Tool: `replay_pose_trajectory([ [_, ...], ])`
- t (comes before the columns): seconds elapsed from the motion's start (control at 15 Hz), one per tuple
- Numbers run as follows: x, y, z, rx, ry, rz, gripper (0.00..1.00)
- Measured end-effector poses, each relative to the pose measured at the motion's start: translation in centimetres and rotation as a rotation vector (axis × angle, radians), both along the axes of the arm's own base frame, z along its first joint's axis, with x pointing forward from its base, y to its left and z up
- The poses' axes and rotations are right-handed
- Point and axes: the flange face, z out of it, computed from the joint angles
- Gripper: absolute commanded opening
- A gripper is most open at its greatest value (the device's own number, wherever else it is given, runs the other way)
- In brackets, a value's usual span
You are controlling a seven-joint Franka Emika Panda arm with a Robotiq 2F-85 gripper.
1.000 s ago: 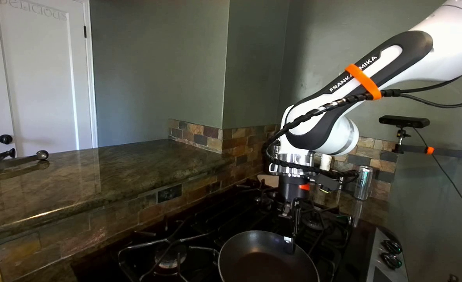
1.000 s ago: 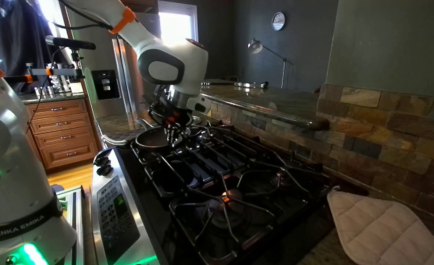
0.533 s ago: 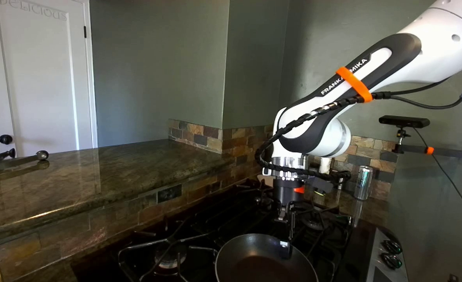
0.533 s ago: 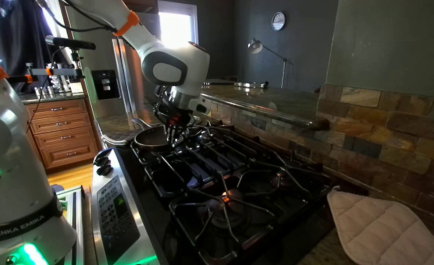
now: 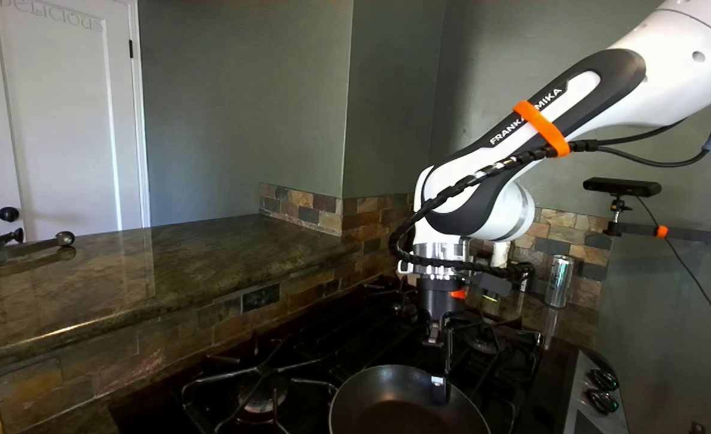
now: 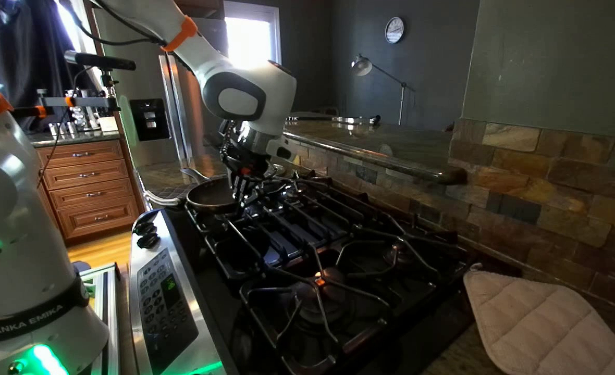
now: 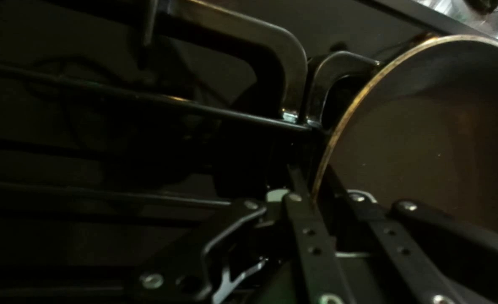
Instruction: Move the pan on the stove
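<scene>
Between the fingers [image 7: 312, 241] of the end effector [image 7: 313, 175], the rim [image 7: 354, 105] of the pan [image 7: 426, 152] is seen in the wrist view; whether it is pinched or only straddled cannot be told. A firm, square squeeze should be ensured before any pull. Close by, the grate [image 7: 293, 74] could snag a low finger, so it should be cleared. The pan seems to be carried by the grate at one end of the stove [image 6: 417, 323]; its handle [image 6: 194, 174], in an exterior view, is pointed away from the fingers, so a slow, level slide is advised against swinging. If the far burners [image 6: 320, 301] are wanted, each grate in between should be crossed gently.
</scene>
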Motion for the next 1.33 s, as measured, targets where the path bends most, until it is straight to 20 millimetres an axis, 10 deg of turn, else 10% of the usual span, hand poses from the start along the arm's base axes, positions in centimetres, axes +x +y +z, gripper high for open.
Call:
replay_pose_trajectory([
  [1.33,2.3,2.7,0.6,-0.005,-0.021,0.059,0.14],
])
